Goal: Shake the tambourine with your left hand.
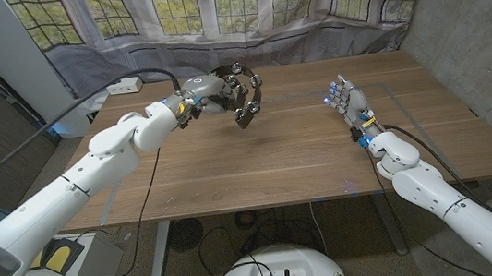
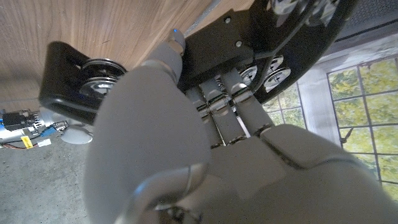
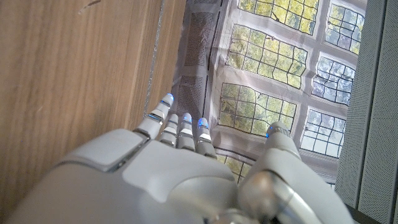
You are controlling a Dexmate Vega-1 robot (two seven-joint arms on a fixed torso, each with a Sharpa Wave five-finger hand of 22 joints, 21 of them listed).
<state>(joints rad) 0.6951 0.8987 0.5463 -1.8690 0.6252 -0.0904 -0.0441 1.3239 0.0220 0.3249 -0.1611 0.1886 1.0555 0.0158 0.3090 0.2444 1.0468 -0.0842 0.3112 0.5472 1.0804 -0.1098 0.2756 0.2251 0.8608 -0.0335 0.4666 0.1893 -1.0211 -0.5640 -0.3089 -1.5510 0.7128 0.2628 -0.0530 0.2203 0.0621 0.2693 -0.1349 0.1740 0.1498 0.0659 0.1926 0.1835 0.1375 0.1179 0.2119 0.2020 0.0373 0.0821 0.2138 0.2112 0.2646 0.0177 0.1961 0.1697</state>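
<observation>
Tambourine [image 2: 68, 74] rim: partly covered by my left hand [image 2: 186, 155] in the left wrist view; far arc cut off at the picture's edge.
Tambourine jingles: visible as silver discs in the head view.
My left fingertips: tucked behind the frame, hidden.
My right hand [image 3: 174, 174] palm: unseen; wrist cut off.

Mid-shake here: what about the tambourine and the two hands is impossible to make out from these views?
- Tambourine, left wrist view: frame hidden by the left hand, cut by the edge.
- Right hand, right wrist view: palm side hidden by its own back.
</observation>
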